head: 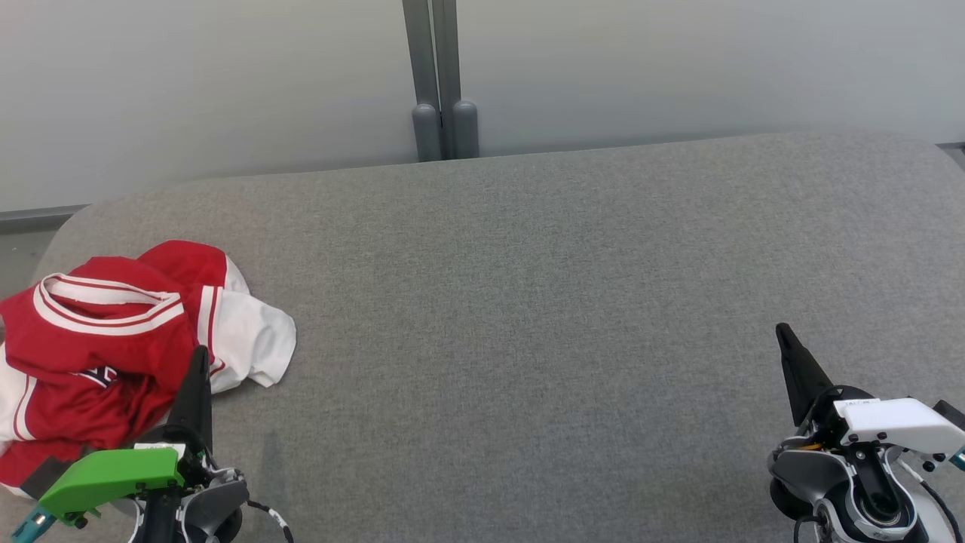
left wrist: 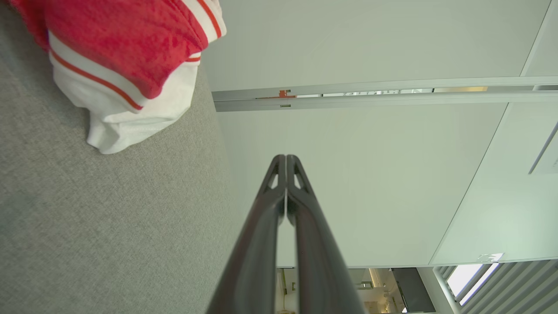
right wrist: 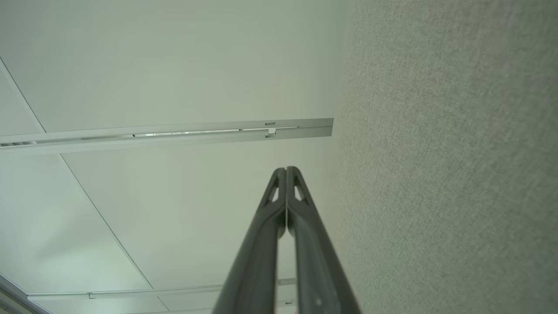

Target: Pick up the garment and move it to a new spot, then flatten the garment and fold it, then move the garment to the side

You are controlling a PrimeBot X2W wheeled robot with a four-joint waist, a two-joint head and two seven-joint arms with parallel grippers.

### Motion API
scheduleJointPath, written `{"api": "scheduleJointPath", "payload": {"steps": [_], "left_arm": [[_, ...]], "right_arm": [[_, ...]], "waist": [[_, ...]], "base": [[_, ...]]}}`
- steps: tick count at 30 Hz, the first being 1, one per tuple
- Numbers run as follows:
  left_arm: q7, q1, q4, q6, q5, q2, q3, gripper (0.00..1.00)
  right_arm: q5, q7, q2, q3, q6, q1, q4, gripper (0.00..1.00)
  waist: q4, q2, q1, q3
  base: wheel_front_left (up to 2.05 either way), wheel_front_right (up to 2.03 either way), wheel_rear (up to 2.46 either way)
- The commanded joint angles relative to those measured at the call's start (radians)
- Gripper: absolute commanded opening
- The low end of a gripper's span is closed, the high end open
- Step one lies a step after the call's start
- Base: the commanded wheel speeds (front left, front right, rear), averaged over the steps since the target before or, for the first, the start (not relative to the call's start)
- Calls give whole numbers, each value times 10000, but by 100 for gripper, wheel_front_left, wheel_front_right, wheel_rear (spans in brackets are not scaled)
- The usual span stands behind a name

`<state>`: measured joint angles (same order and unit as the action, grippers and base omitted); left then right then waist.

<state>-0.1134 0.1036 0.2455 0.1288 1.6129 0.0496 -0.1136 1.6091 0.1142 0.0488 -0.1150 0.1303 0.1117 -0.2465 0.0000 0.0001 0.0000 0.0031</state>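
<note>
The jersey [head: 98, 339] lay crumpled at the left end of the table [head: 528, 302], by the left gripper [head: 199, 369], which, like the right gripper [head: 788, 343], was pressed together and empty; it looked soft, light and floppy, best pinched at the collar [head: 98, 291].
</note>
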Motion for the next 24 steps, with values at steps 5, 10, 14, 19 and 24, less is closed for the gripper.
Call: {"api": "scheduleJointPath", "payload": {"steps": [5, 10, 14, 19, 24], "left_arm": [[-39, 110, -16, 50, -1, 2, -19, 0], [-39, 110, -16, 50, -1, 2, -19, 0], [-39, 110, -16, 50, -1, 2, -19, 0], [-39, 110, -16, 50, -1, 2, -19, 0], [-39, 110, -16, 51, -2, 2, -19, 0]], "right_arm": [[78, 18, 16, 2, 9, -84, 41, 0], [78, 18, 16, 2, 9, -84, 41, 0], [78, 18, 16, 2, 9, -84, 41, 0], [76, 18, 16, 2, 9, -85, 41, 0], [76, 18, 16, 2, 9, -85, 41, 0]], "waist": [[0, -1, 0, 0], [0, -1, 0, 0], [0, -1, 0, 0], [0, -1, 0, 0], [0, -1, 0, 0]], "base": [[0, 0, 0], [0, 0, 0], [0, 0, 0], [0, 0, 0], [0, 0, 0]]}}
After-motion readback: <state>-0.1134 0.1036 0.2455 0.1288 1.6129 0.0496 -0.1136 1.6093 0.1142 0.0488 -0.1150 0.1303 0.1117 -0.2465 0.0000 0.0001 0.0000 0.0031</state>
